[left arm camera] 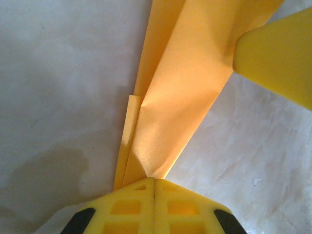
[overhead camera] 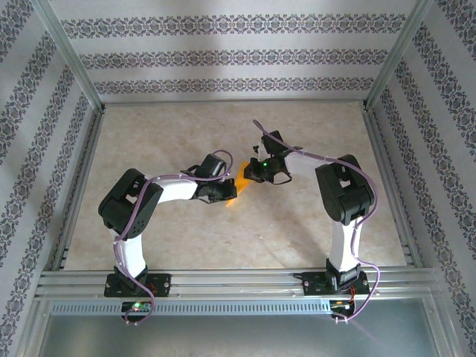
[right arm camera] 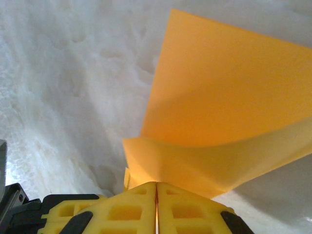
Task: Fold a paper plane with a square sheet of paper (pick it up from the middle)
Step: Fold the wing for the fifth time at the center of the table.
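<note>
Both claws pinch one thin, bright orange paper sheet [overhead camera: 237, 190] between them near the middle of the pale, marbled table [overhead camera: 297, 230].

From above, the left gripper [overhead camera: 227, 195] and the right gripper [overhead camera: 251, 177] meet close together, with the creased sheet showing as a small orange patch between them. In the left wrist view, the left gripper [left arm camera: 154, 179] has its yellow fingers pressed together on the narrow end of the orange paper sheet [left arm camera: 180, 87], which runs away in overlapping folded layers towards a yellow finger [left arm camera: 278, 58] of the other claw at the upper right. In the right wrist view, the right gripper [right arm camera: 156, 183] is likewise closed on the orange paper sheet [right arm camera: 214, 117], one flap standing up and another curling to the right. Whether the paper touches the tabletop cannot be told.
</note>
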{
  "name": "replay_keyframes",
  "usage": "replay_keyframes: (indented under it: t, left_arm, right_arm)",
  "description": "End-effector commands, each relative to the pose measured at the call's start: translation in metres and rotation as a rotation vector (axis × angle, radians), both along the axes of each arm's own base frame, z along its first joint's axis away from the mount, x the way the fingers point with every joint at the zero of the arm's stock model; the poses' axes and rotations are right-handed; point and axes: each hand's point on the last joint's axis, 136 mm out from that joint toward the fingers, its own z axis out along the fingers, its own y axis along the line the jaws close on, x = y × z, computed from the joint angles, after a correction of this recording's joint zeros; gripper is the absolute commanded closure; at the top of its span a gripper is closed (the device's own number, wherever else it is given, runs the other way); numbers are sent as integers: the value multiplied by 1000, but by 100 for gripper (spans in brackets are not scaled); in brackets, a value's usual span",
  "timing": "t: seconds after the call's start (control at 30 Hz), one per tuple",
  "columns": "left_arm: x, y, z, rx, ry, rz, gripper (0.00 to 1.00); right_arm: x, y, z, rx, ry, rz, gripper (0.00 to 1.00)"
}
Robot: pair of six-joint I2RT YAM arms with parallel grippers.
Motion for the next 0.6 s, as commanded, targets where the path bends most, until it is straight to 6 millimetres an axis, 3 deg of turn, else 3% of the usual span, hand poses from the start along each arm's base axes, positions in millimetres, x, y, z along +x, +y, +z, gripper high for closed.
replay_keyframes:
  t: [0.0, 0.27, 0.57]
  left_arm:
    - [-25, 27, -34, 131, 105, 6, 100]
    - [-27, 29, -34, 133, 112, 5, 100]
    - [-40, 36, -43, 145, 146, 11, 100]
  right_arm:
    - [-4, 8, -5, -36, -33, 48, 91]
    - [-6, 8, -23, -62, -6, 69, 91]
    - [18, -15, -35, -69, 0, 27, 91]
